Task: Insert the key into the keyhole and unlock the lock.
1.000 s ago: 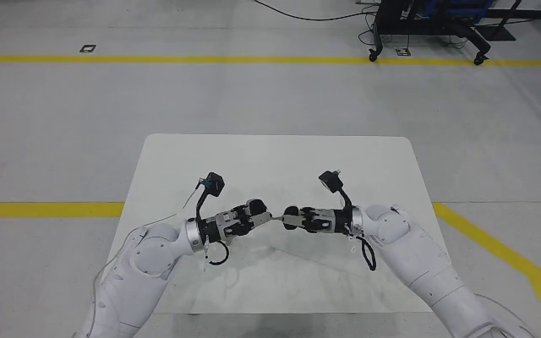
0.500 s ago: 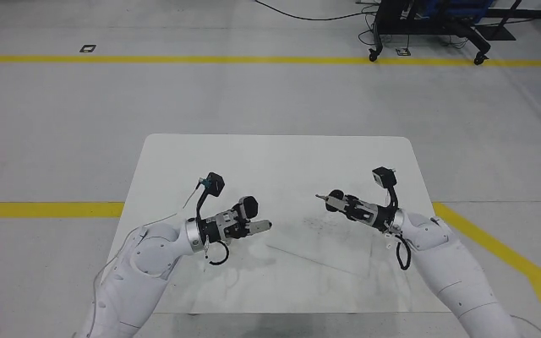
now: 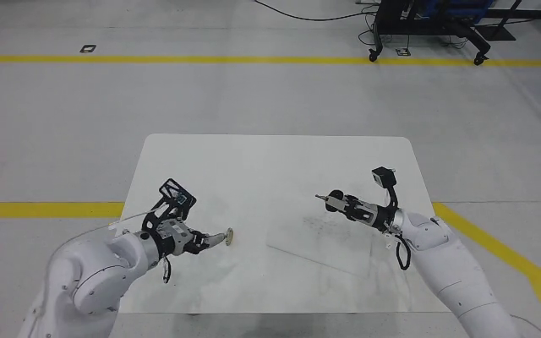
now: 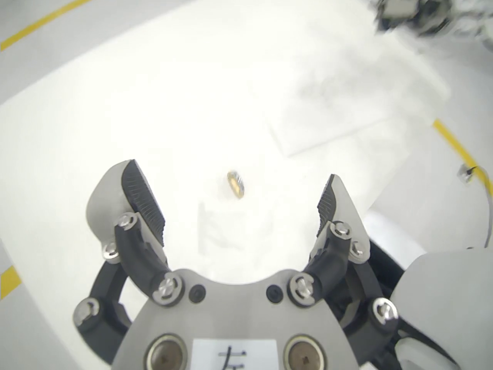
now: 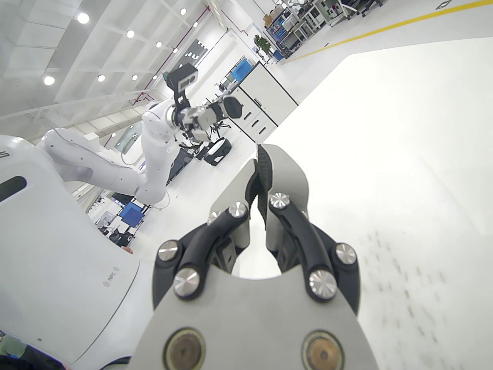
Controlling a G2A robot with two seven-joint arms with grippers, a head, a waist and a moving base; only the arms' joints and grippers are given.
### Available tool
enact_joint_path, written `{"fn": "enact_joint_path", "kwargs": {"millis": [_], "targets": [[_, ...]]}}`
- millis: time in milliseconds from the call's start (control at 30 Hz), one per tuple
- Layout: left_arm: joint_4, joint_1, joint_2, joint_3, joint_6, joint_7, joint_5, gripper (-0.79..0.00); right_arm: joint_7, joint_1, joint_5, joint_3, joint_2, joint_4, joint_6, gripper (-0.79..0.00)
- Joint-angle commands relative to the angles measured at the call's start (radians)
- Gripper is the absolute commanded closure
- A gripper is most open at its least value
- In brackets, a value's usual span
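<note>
Left gripper sits well above the near left part of the white table, and I can see its fingers spread wide with nothing between them. The brass lock lies on the tabletop well below the open tips, not touching either pad. From the top view, the lock appears right off the end of the left gripper.

Over on the right side, the right gripper hangs above the table, well apart from the lock, with its ribbed pads pressed together. From above, a thin sliver pokes out past the right gripper. It is too small for me to call it the key.
</note>
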Motion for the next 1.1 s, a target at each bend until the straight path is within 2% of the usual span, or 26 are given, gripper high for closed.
{"fn": "enact_joint_path", "kwargs": {"millis": [0,167,300,400,500,633,1067], "targets": [[0.019,-0.005,-0.001,0.075,0.013,-0.039,0.073,-0.785,0.0,0.0,0.0,0.0,0.0,0.0,0.0,0.0],[0.111,-0.082,-0.009,0.21,0.047,-0.064,0.151,-0.785,0.0,0.0,0.0,0.0,0.0,0.0,0.0,0.0],[0.171,-0.147,-0.017,0.284,0.078,-0.073,0.196,-0.785,0.0,0.0,0.0,0.0,0.0,0.0,0.0,0.0],[0.21,-0.188,-0.024,0.323,0.102,-0.062,0.2,-0.699,0.0,0.0,0.0,0.0,0.0,0.0,0.0,0.0],[0.25,-0.225,-0.03,0.351,0.124,-0.052,0.204,-0.551,0.0,0.0,0.0,0.0,0.0,0.0,0.0,0.0],[0.278,-0.257,-0.035,0.377,0.14,-0.051,0.203,-0.391,0.0,0.0,0.0,0.0,0.0,0.0,0.0,0.0],[0.331,-0.323,-0.044,0.411,0.167,-0.069,0.186,-0.329,0.0,0.0,0.0,0.0,0.0,0.0,0.0,0.0]]}}
